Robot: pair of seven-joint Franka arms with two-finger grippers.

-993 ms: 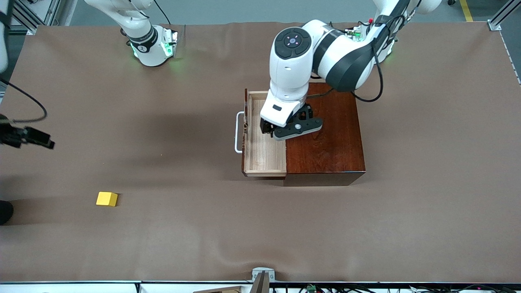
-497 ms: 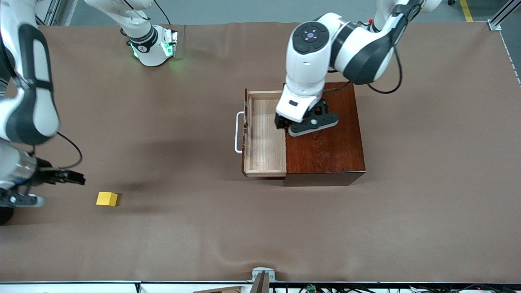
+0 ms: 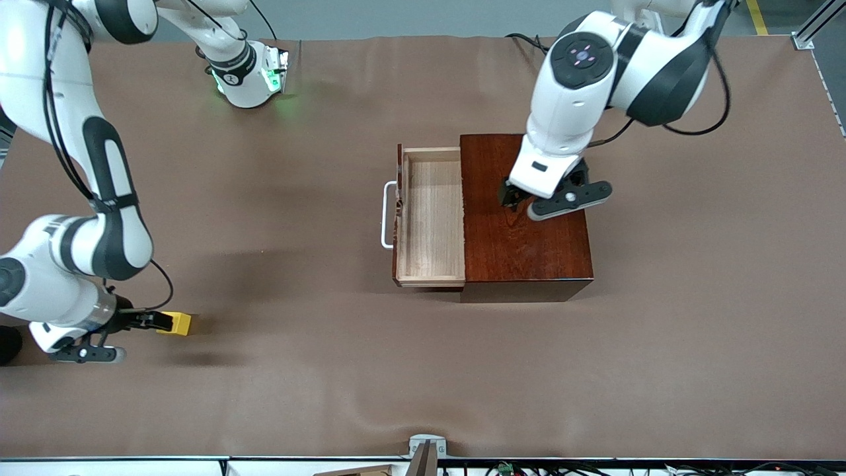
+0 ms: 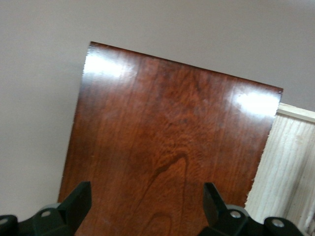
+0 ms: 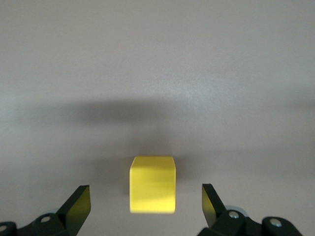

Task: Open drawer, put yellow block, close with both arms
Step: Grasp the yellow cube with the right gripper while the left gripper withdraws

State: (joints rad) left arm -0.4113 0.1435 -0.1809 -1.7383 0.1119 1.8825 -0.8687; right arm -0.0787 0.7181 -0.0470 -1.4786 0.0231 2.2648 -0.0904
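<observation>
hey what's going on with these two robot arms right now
The drawer of the wooden box is pulled open and empty. The right hand is open, with the yellow block lying on the table well below its fingers, not yet gripped. The left hand, also open, hangs over the box's top, holding nothing.

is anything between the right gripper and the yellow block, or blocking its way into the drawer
Nothing visible. The right gripper is open above the yellow block, which shows below its fingers with bare table around it. The drawer stands open and empty, and the left gripper is over the box top, not the tray.
</observation>
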